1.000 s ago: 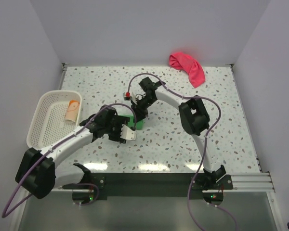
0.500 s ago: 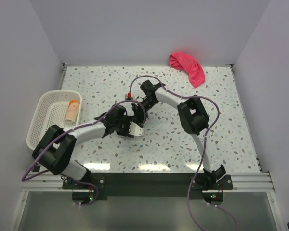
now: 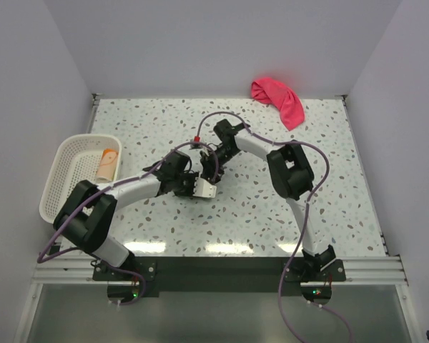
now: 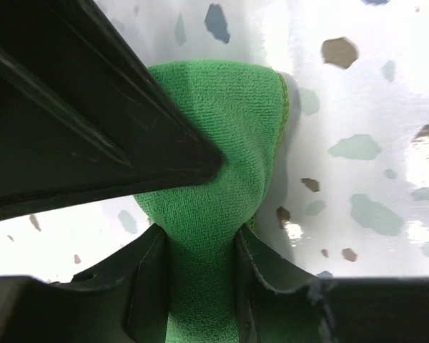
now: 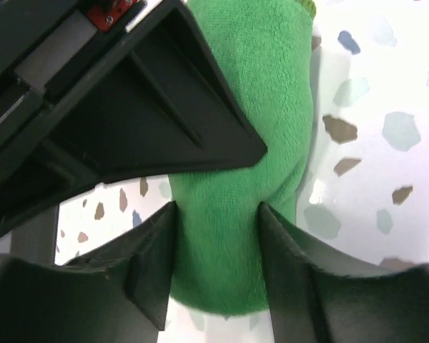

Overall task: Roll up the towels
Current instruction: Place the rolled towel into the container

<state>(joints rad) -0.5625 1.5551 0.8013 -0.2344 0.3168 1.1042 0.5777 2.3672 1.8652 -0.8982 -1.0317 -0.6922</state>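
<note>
Left wrist view: the left claw point(image 4: 207, 214) is partly closed on a bright green terry cloth towel point(image 4: 222, 107). The towel, folded or rolled into a thick strip, passes between the two black fingers and is squeezed narrow where they meet it. Under it is the white speckled counter point(image 4: 386, 143).

Right wrist view: the same green towel lies between the fingers of the right claw point(image 5: 229, 214), which stands about half open. Both fingers touch the cloth, but I cannot tell if they press it or only rest on it.

Top view: the two claws meet near the centre of the counter, a little toward 10 o'clock, and they hide the green towel. A pink-red crumpled cloth towel point(image 3: 279, 100) lies at 1 o'clock, at the far edge. A white plastic mesh basket point(image 3: 82, 139) stands at 9 o'clock, and a pale peach-orange rolled towel point(image 3: 109, 164) lies inside it.
</note>
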